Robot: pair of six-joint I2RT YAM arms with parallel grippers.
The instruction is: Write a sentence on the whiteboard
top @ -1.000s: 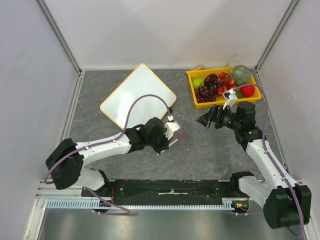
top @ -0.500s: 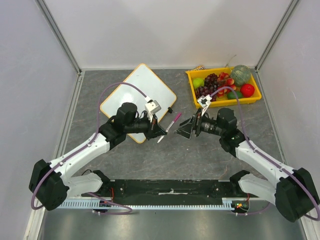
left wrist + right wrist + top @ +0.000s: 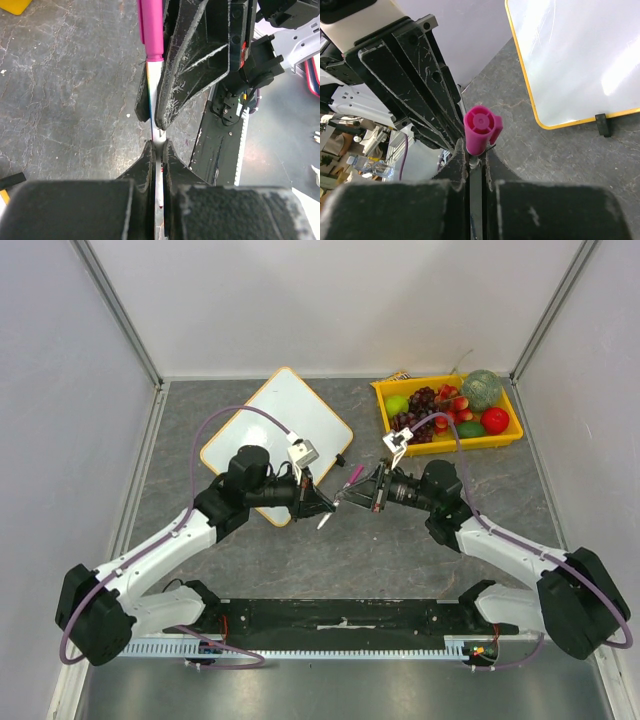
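Nothing legible shows in any view: no words, brand, number or sign. The whiteboard [image 3: 277, 432] face carries no readable writing. The marker [image 3: 151, 45] has faint coloured print along its white barrel below the pink cap, too blurred and narrow to make out.

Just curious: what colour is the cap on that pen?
The pen has a bright magenta cap; right wrist view shows it best.

The whiteboard [image 3: 580, 55] is smooth, glossy white. The bench [image 3: 65, 100] is matt grey, veined like stone. The pen [image 3: 479, 131] has a shiny pink plastic cap. The black jaws look scuffed and matt.
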